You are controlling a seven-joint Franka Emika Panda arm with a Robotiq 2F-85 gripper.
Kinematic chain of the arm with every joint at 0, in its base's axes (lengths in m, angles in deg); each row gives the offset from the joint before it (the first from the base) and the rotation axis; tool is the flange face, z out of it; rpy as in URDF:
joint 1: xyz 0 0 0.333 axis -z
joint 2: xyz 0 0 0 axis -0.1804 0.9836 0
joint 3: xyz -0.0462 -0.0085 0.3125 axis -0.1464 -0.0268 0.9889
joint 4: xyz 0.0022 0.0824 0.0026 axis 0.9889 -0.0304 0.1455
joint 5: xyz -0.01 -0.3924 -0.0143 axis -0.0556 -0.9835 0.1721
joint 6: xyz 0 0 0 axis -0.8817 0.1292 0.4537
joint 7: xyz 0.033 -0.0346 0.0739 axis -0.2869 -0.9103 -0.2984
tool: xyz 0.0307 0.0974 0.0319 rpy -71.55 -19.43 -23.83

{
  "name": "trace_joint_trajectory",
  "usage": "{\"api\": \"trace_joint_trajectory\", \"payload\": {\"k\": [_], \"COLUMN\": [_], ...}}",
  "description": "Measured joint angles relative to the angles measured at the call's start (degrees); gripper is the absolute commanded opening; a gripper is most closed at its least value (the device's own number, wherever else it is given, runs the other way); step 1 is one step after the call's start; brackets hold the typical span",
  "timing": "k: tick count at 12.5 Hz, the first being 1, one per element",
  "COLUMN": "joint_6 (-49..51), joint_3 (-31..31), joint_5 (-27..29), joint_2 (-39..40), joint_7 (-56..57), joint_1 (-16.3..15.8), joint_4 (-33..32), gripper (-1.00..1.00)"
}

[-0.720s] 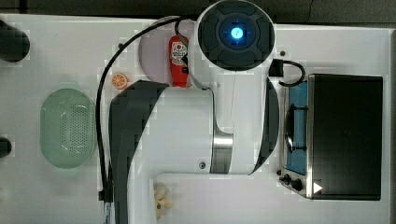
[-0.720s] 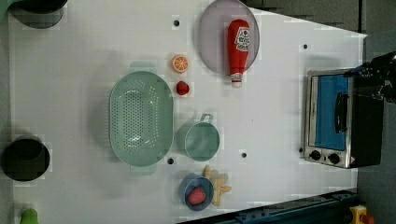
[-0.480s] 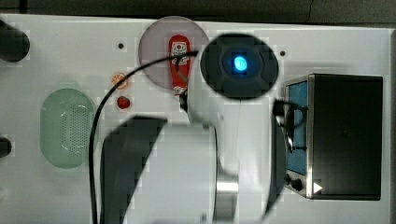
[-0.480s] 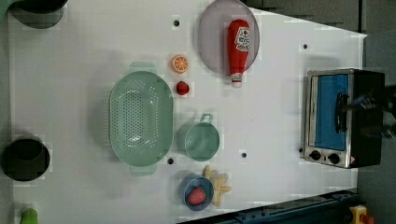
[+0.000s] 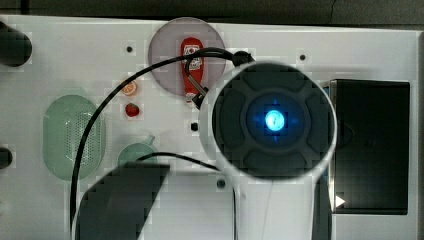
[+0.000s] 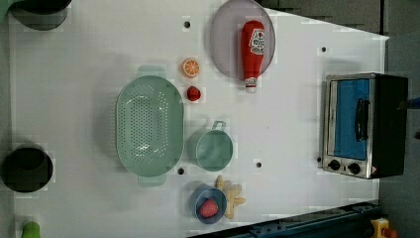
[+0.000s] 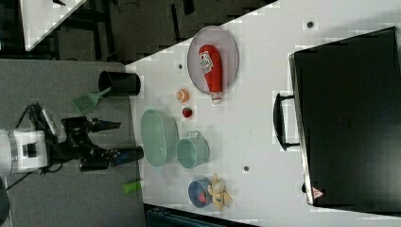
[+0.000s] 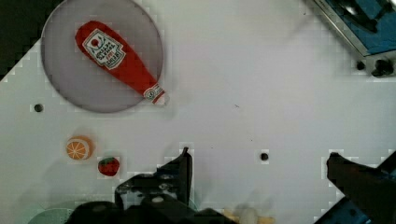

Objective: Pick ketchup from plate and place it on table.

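Ketchup (image 6: 252, 47) lies on the plate (image 6: 225, 44), cap past its rim; the tool (image 8: 259, 179) hangs spread apart, clamping nothing.

Green colander (image 6: 148, 125), green cup (image 6: 214, 148) beside it. Orange slice (image 6: 190, 68) and strawberry (image 6: 193, 93) near each other. Blue bowl (image 6: 208, 204) touching yellow food pieces (image 6: 233, 194). Toaster oven (image 6: 364, 125) well apart. Black cup (image 6: 27, 169).

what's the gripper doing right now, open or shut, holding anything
gripper: open wide, holding nothing; the ketchup lies on the plate, apart from it.
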Motion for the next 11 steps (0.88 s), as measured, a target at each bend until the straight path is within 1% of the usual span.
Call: {"api": "trace_joint_trajectory", "payload": {"k": [4, 7, 9, 11], "joint_6": [-6.86, -9.57, -12.47, -15.74], "joint_3": [2.0, 2.15, 3.01, 3.15], "joint_5": [-0.03, -0.4, -0.4, -0.37], "joint_2": [9.56, 16.76, 20.58, 23.72], "joint_7": [1.89, 7.51, 12.31, 16.74], "joint_1": [-0.06, -0.5, -0.32, -0.79], "joint_4": [0.0, -1.4, -1.79, -1.57], "gripper": [1.0, 1.0, 1.0, 1.0]}}
